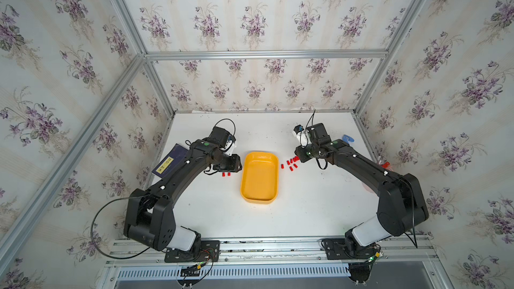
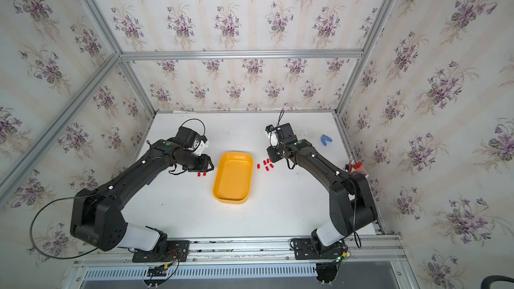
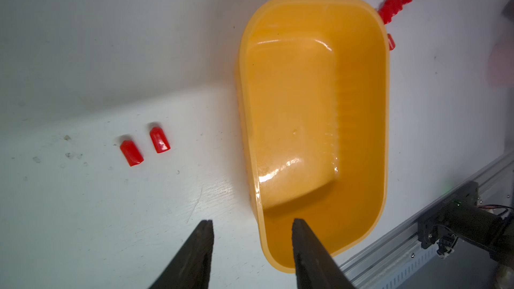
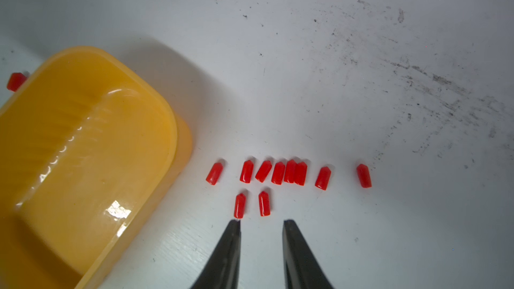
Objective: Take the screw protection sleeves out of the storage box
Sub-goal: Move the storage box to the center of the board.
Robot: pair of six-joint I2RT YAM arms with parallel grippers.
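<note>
Empty storage box (image 1: pixel 259 177) upright on bench (image 1: pixel 306 204). All screw protection sleeves (image 4: pixel 278 173) out: ten just ahead of right hand (image 4: pixel 262 221), long axes roughly along its fingers; two near left hand (image 3: pixel 252 221), off to one side. Both hands spread, pinching nothing.

The storage box (image 1: pixel 258 201) sits in the middle of the worktop (image 1: pixel 306 212). All the screw protection sleeves in view lie outside it. Two sleeves (image 1: pixel 226 174) rest side by side just left of the box, apart from its wall. Ten more sleeves (image 4: pixel 289 172) lie just right of its rear half: eight in a loose row leading away from the box, two beside that row. A booklet (image 1: pixel 169 164) lies well left of the box, and a clip (image 2: pixel 326 139) well behind and right of it.
</note>
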